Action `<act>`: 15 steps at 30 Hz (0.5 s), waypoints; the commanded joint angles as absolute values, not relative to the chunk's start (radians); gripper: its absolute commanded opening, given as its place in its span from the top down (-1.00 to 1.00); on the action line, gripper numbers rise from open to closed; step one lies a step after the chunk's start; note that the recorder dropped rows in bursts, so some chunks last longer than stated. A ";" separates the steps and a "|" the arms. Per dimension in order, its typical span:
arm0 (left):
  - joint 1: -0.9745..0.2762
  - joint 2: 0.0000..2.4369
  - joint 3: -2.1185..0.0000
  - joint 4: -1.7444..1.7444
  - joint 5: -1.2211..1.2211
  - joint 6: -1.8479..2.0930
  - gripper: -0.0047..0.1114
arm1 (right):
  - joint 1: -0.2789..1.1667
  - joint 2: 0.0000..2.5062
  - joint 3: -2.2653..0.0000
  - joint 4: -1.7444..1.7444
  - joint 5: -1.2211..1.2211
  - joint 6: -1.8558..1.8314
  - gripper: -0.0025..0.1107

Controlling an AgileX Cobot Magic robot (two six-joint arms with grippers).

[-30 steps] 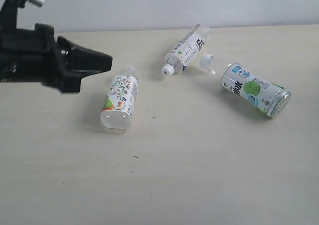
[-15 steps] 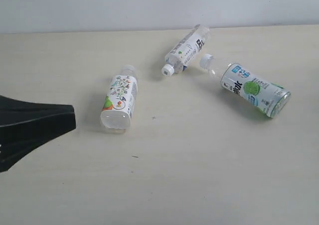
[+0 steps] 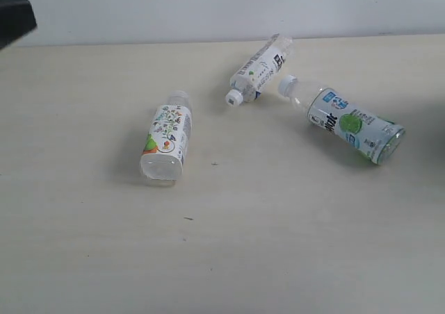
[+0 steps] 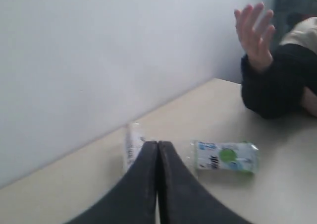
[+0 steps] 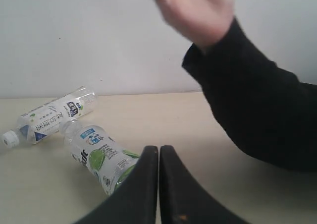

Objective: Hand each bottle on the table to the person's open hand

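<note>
Pale wood-grain tabletop [image 3: 229,258] fills the outside view; the floral bottle [image 3: 167,135] lies left of centre, the white-black bottle [image 3: 259,69] at upper middle, the green-fruit bottle [image 3: 351,124] at right, all on their sides. Left wrist view: the left gripper [image 4: 157,144] is pressed shut on nothing, bottles beyond its tips, the person's hand [image 4: 255,33] raised farther off. Right wrist view: the right gripper [image 5: 159,148] is likewise closed and empty, the green-fruit bottle just beyond it. I'd say open wide first, then come down across a bottle's middle
</note>
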State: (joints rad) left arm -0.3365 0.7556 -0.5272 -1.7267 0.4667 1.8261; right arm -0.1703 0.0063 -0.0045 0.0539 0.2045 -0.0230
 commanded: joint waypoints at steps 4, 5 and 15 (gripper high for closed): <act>-0.337 0.764 -0.645 -1.744 -0.107 1.723 0.92 | -0.175 0.000 0.000 0.050 0.201 -0.023 0.93; -0.337 0.764 -0.649 -1.744 -0.133 1.723 0.92 | -0.175 0.000 0.000 0.050 0.201 -0.023 0.93; -0.339 0.718 -0.558 -1.679 0.257 1.710 0.92 | -0.175 0.000 0.000 0.050 0.201 -0.023 0.93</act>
